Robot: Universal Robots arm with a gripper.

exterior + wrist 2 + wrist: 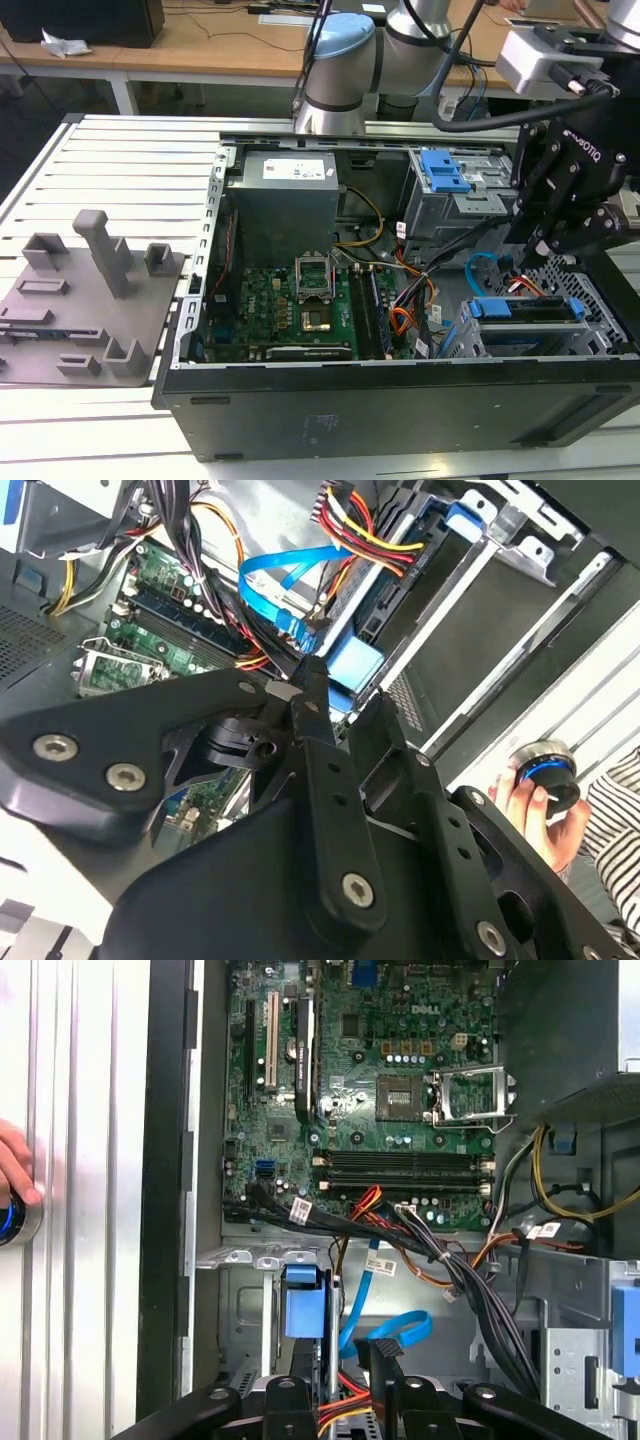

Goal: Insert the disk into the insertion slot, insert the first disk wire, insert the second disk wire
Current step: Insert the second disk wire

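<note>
We find the black two-fingered claw (pixel 528 262) lowered into the open black computer case (pixel 380 405), at the corner toward the exterior view's right. Its fingers (pixel 288 1400) stand spread with nothing clamped between them. In the first wrist view, an orange, red and black wire bundle (pixel 345 1412) shows through the gap.

The flat silver-grey hard drive in its bright blue plastic carrier (pixel 523 308) lies just below the fingertips. It is seated inside the boxy grey perforated metal drive cage (pixel 600 310).

The thin, flat, light-blue data cable (pixel 400 1330) loops just ahead of the claw, and its small dark plug (pixel 385 1355) sits close to one fingertip. We cannot tell whether plug and finger touch, nor whether the plug is seated in the drive.

The taller grey cage with the blue ribbed latch (pixel 443 170) stands near the claw, to the exterior view's left of it. The green motherboard (pixel 300 300) lies farther off in the same direction.

Well apart from the claw, outside the case, a grey moulded fixture (pixel 90 285) rests on the slatted metal table (pixel 130 170).

In the second wrist view, a person's hand (pixel 535 815) holds a round black knob with a blue ring (pixel 548 768) beside the case, away from the claw.
</note>
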